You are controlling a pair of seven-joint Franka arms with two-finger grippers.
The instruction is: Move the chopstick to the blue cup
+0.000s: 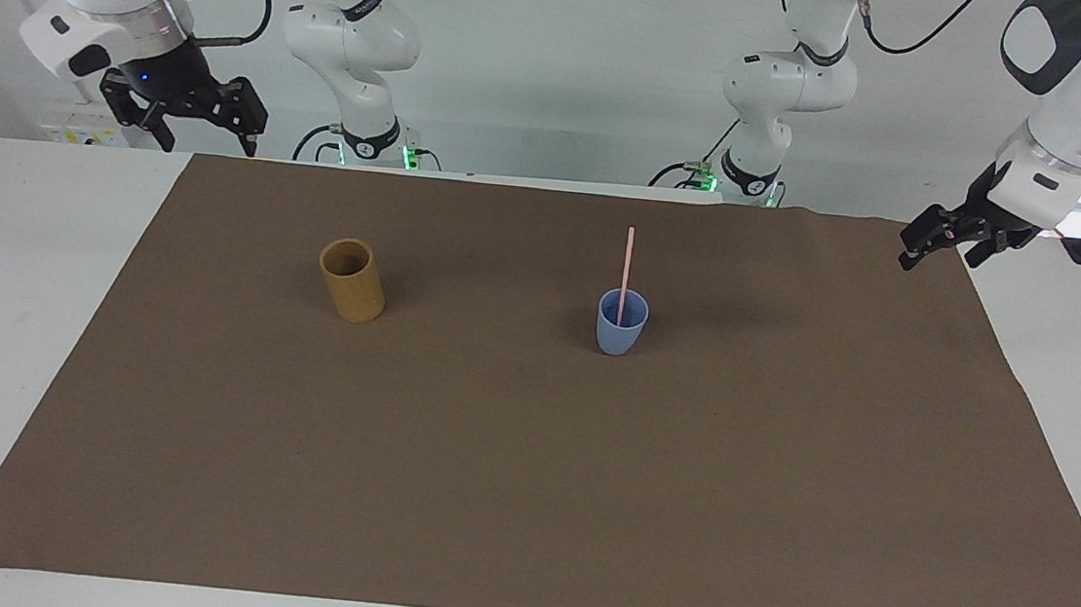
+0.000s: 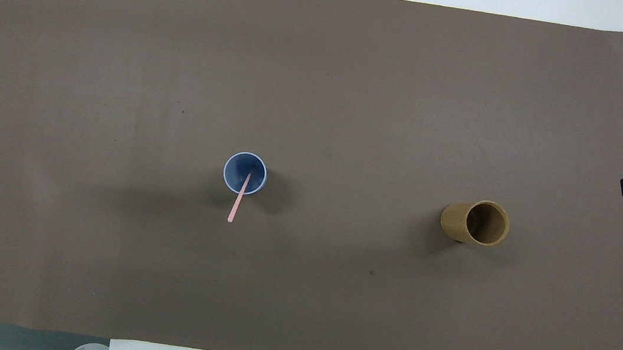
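Standing in blue cup (image 1: 621, 322), chopstick (image 1: 627, 264), well apart from both open jaws

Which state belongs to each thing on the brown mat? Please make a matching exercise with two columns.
Things:
1. chopstick
2. blue cup
3. tan holder
4. right claw

States:
a. upright with nothing inside
b. raised, open, holding nothing
c. standing inside a cup
d. has a stick in it

Pairs: 1-c, 2-d, 3-a, 4-b
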